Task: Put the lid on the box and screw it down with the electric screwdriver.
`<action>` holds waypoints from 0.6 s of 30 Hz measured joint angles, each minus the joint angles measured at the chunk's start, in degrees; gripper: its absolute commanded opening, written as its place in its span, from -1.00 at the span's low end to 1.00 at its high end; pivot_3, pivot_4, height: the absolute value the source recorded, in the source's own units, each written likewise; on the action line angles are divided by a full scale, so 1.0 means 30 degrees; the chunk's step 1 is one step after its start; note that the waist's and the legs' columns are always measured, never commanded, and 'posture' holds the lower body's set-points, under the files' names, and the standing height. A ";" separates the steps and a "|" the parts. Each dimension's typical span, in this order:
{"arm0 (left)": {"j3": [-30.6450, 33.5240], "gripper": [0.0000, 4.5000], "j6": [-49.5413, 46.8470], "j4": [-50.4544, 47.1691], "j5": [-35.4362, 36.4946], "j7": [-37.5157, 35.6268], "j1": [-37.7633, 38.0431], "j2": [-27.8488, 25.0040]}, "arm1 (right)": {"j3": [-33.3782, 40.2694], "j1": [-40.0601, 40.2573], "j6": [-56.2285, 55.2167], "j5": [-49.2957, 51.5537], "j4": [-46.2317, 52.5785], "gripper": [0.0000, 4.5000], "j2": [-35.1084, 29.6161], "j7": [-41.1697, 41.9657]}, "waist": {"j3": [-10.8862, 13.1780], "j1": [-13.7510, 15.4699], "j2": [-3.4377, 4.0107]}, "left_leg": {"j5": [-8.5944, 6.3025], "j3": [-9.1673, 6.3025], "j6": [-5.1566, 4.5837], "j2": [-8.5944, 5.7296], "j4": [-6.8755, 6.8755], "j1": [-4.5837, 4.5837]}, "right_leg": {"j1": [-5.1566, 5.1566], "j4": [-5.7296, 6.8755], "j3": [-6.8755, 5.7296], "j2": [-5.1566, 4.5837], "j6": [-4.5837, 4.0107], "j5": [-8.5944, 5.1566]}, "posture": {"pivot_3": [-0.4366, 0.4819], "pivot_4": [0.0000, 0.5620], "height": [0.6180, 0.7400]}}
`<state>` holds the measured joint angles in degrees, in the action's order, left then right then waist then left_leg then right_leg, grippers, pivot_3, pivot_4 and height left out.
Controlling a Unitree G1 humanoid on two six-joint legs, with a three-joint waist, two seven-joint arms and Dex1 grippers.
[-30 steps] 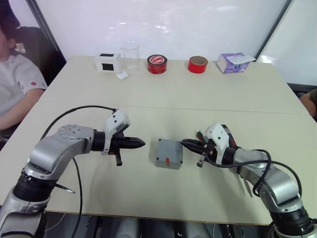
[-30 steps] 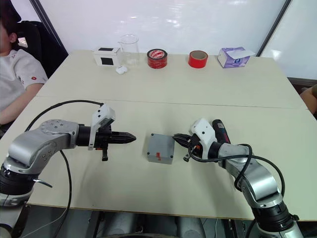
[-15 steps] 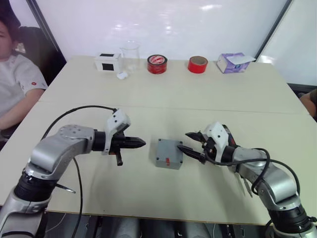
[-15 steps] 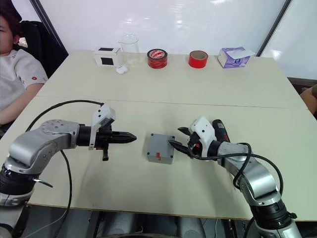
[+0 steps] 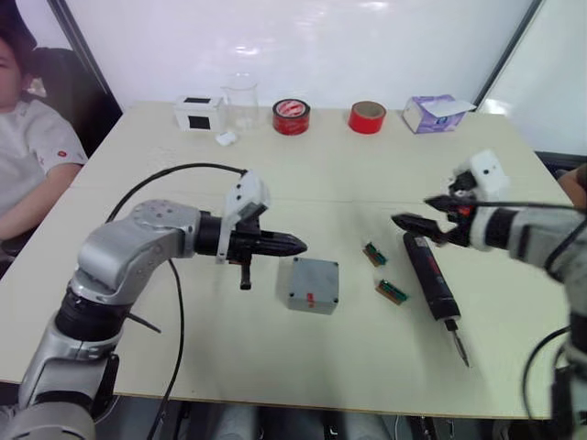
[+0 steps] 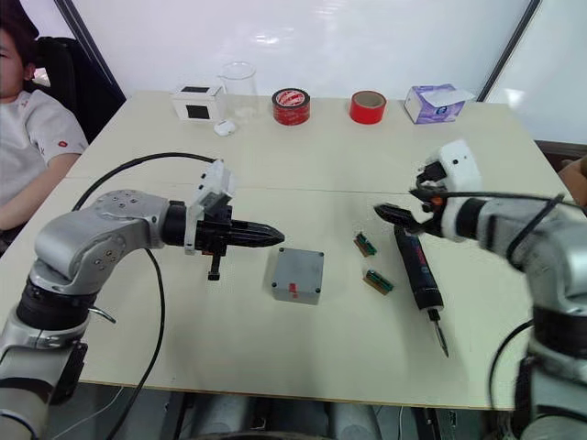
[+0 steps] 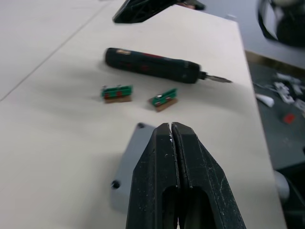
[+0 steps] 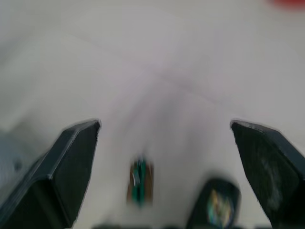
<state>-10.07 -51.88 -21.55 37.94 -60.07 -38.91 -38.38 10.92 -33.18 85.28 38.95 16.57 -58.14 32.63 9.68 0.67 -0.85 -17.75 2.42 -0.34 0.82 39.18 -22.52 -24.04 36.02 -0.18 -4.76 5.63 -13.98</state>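
The grey box (image 5: 313, 284) stands at the table's middle with a red mark on its near side. A flat grey cover with corner screw holes, the lid (image 7: 125, 164), lies on top of it. My left gripper (image 5: 298, 245) is shut and empty, its tip just left of and behind the box. To the right, the black electric screwdriver (image 5: 431, 280) lies on the table with its bit toward the near edge. My right gripper (image 5: 413, 213) hangs open and empty above the screwdriver's rear end.
Two small green circuit boards (image 5: 372, 253) (image 5: 391, 291) lie between box and screwdriver. Along the far edge stand a white box with a black square (image 5: 197, 114), a clear beaker (image 5: 240, 103), two red tape rolls (image 5: 291, 117) (image 5: 367, 117) and a purple tissue box (image 5: 431, 115). A seated person (image 5: 27, 156) is at the left.
My right gripper opened wide, drew back from the box's right side and rose to the right over the screwdriver. My left gripper, still shut, moved right toward the box.
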 measured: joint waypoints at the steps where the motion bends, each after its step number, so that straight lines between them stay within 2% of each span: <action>1: -0.0200 -1.00 0.0116 -0.0229 -0.0035 -0.0225 -0.0021 -0.0049 | -0.0511 -0.0361 0.1005 0.0066 -0.0481 0.98 -0.0989 0.0244 | 0.0002 -0.0021 -0.0005 | -0.0001 0.0004 -0.0002 0.0002 -0.0006 0.0000 | -0.0002 -0.0007 0.0000 0.0005 0.0000 0.0000 | -0.05 -0.47 1.00; 3: -0.0774 -1.00 0.0547 -0.0738 -0.0326 -0.0567 0.0011 -0.0244 | -0.1582 -0.0598 0.2059 0.0391 -0.1439 0.98 -0.2497 0.0993 | 0.0002 -0.0087 -0.0005 | -0.0004 0.0020 -0.0007 -0.0003 -0.0015 -0.0004 | -0.0014 -0.0018 0.0008 0.0020 0.0000 -0.0001 | -0.05 -0.47 1.00; 7: -0.1448 -1.00 0.1051 -0.1459 -0.0708 -0.0776 0.0410 -0.0469 | -0.3262 -0.0572 0.2284 0.0914 -0.2671 0.98 -0.3619 0.2025 | 0.0004 -0.0271 -0.0004 | -0.0005 0.0035 -0.0008 0.0000 -0.0015 -0.0004 | -0.0035 -0.0005 0.0023 0.0034 0.0003 0.0001 | -0.05 -0.47 1.00; 18: -0.1637 -1.00 0.1171 -0.2556 -0.0978 0.0674 0.1943 0.0018 | -0.6055 -0.0762 0.2298 0.1908 -0.4143 0.98 -0.3712 0.2893 | 0.0008 -0.0432 -0.0010 | -0.0004 0.0036 -0.0006 0.0004 -0.0010 -0.0031 | -0.0060 -0.0005 0.0028 0.0032 0.0074 0.0039 | -0.05 -0.47 1.00</action>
<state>-14.98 -48.37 -29.22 35.01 -58.05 -33.08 -38.33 -7.25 -35.46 92.17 44.68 4.14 -69.27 41.31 9.70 -0.63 -0.88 -17.77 2.53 -0.36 0.83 39.15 -22.61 -24.22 36.00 -0.09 -4.66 5.85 -13.86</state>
